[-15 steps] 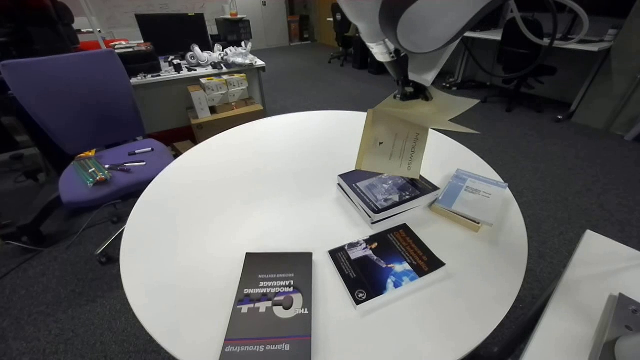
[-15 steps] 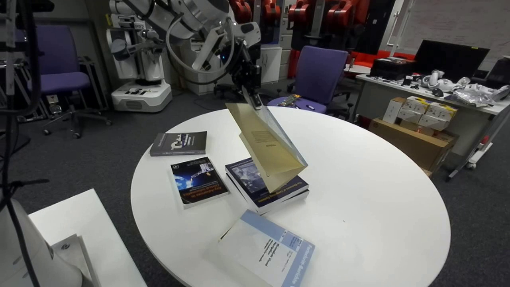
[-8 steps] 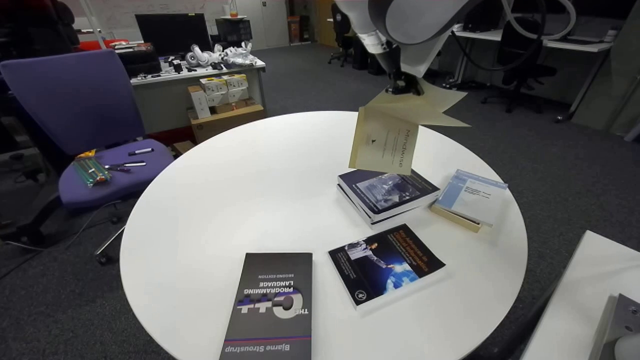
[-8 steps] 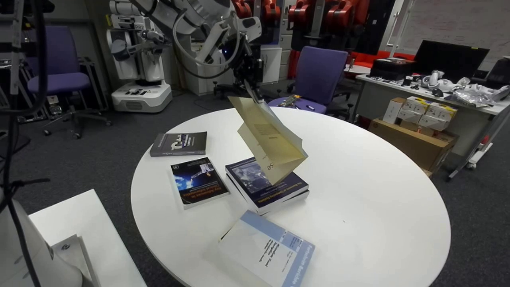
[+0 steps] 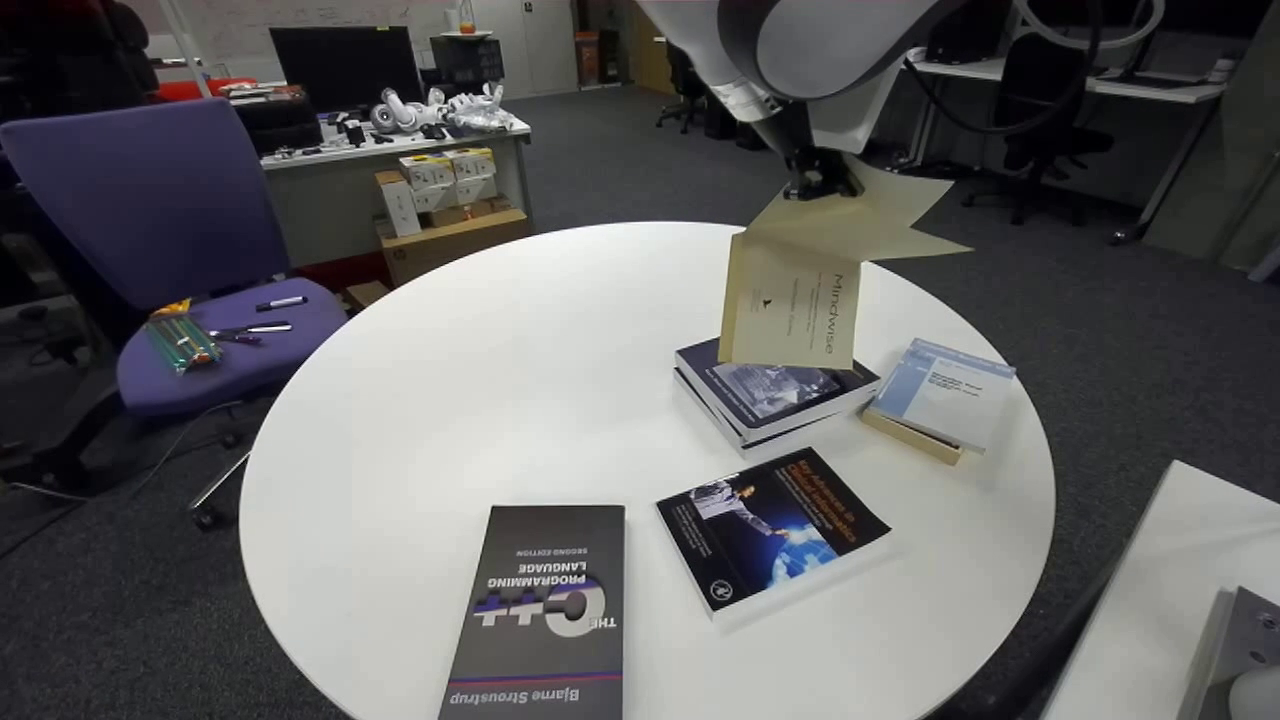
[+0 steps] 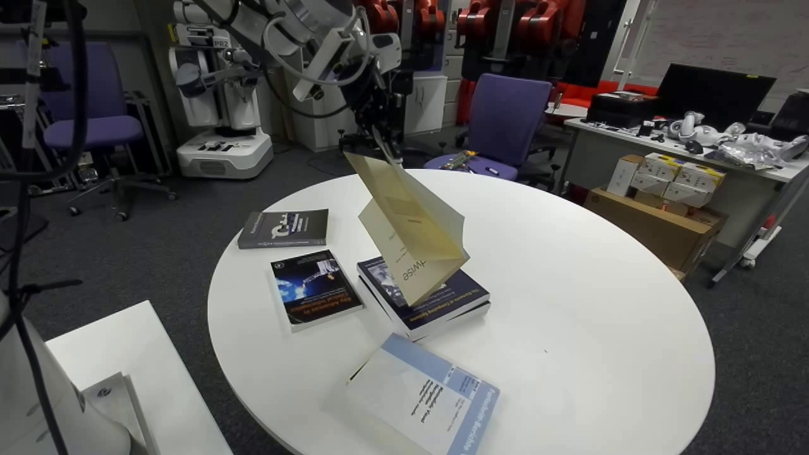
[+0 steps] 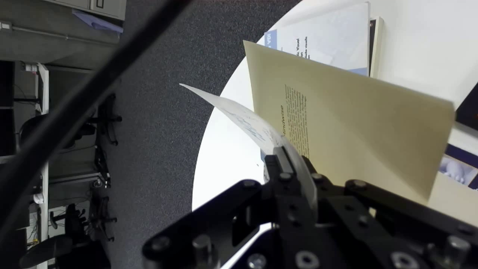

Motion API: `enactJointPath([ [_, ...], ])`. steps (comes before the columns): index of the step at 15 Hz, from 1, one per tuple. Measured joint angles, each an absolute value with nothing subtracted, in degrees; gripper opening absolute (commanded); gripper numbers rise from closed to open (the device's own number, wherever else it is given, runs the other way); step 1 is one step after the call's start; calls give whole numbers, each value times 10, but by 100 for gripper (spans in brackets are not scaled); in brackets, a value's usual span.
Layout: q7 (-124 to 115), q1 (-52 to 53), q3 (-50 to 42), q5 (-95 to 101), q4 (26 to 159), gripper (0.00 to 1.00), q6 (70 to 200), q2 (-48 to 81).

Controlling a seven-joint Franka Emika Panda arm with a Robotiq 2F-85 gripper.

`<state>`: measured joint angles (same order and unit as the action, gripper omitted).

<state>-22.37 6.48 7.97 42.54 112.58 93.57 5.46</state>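
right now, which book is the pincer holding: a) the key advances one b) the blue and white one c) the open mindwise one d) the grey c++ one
c, since the Mindwise book hangs open from the shut pincer, its title readable in an exterior view.

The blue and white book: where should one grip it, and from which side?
Probably pinch the blue and white book by the white corner near the table rim, coming in level from that side: it rests on a cream book, and that corner juts past it.
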Motion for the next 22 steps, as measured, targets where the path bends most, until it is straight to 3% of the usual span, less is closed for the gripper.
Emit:
enactJointPath([
  [13,-206,74,53,439,1119,0,901,132],
  [22,-232,77,43,512,1075,0,967,233],
])
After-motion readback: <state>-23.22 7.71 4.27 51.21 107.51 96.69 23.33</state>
